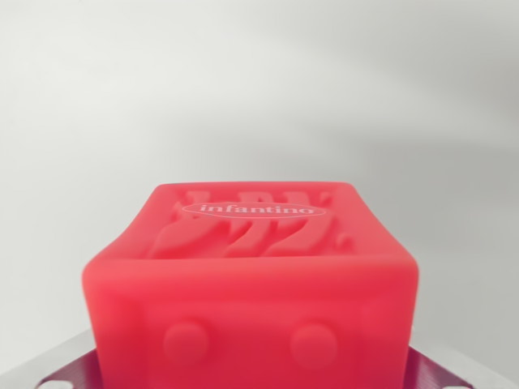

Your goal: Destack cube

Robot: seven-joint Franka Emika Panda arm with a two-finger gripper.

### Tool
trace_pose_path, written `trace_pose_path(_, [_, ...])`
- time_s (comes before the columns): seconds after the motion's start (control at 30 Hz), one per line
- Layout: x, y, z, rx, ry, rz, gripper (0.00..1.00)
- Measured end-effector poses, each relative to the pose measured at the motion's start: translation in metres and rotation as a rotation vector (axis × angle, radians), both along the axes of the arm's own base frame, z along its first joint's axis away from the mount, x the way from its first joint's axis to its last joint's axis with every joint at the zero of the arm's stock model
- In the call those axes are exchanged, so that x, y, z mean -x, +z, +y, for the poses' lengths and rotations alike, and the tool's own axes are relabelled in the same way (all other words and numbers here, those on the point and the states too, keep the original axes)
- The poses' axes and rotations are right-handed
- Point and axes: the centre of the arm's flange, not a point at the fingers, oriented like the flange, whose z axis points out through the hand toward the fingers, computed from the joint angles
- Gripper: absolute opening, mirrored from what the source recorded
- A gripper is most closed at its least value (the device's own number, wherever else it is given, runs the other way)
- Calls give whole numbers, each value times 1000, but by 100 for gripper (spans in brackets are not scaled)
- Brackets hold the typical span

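Nearest my lens is the red cube [251, 279], filling the lower middle of the wrist view and so close that its near face is cut off by the bottom edge. Reading from the wrist view's left: a grey metal piece of the gripper body [49, 365] shows in the bottom corner, tucked behind the cube's left flank; then the cube itself, with two raised round studs on the near face and an embossed top carrying an oval "infantino" logo over wavy relief; then a matching sliver of grey metal in the bottom right corner. Behind everything is a plain pale backdrop, with no second cube, table or stack in sight. The relation that matters for my next move is simple: the cube lies dead centre on the hand's axis, directly ahead of the wrist and square to it, its near edge running level across the frame, with no obvious long axis since the sides look alike. Its left flank looks a little bowed inward, which I take as a hint of soft material under squeeze, but the fingers themselves are only partly in view, so I cannot tell whether the hand is clamped on it or merely around it. My guess is the cube is already off its stack and being carried; I would confirm grip before lowering to set it down.
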Motion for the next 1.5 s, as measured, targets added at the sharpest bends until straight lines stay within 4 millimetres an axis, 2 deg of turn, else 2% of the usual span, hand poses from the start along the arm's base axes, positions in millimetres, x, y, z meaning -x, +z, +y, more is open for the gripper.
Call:
trace_pose_path(0.17, [-4,-5,-1,0,-4,2,0])
trace_pose_path(0.37, [-3,-28,-2,0,-4,9,0])
trace_pose_path(0.97, [-3,-77,-2,2,-6,8,0])
trace_pose_path(1.5, [-3,-106,-2,2,-6,8,0])
